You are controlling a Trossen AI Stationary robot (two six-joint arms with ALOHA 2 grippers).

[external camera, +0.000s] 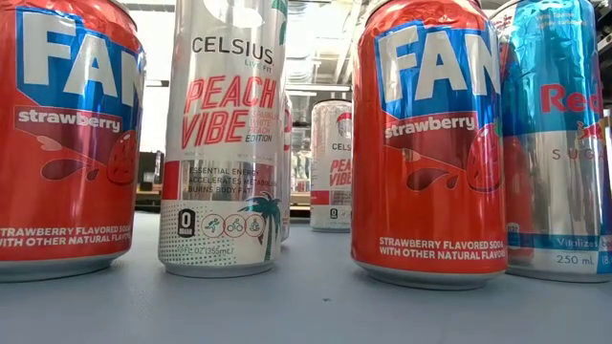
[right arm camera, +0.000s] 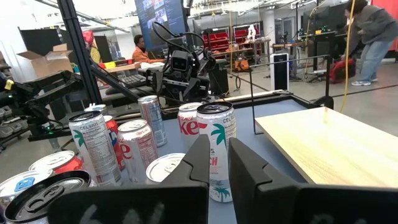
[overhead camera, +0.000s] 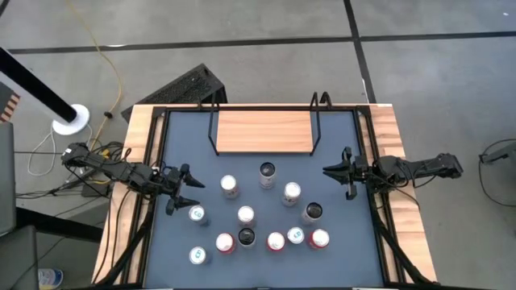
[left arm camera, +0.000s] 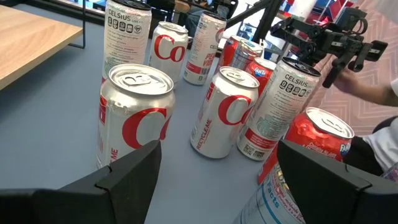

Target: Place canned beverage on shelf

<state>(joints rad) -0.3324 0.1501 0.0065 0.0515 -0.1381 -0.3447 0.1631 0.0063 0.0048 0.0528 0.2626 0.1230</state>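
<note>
The shelf [overhead camera: 264,131] sits at the far side of the table [overhead camera: 179,137], and it holds no can. All the cans stand in a bunch on the blue mat, nearer than the shelf. The job is not started.

The left gripper [overhead camera: 182,188] hangs at the left edge of the bunch. Its fingers are spread apart and hold nothing. In the left wrist view a silver can with a red letter [left arm camera: 132,116] stands right in front of the left gripper, a bit to one side of the gap. I think this is the can with the silver top just right of the left gripper in the high view, but I am not sure.

The right gripper [overhead camera: 345,171] waits at the right side of the table. Its fingers are pressed nearly together, with nothing between them.

The next step looks like a grab by the left gripper. To do it well, it should line up so the can sits in the middle of the gap. It should go in low and straight, so one finger passes each side. The other cans stand close by, so a wide swing could knock them over. It should squeeze the middle of the can, gently, so the can stays upright and does not dent. Then it should lift the can above the other tops before going to the shelf.
</note>
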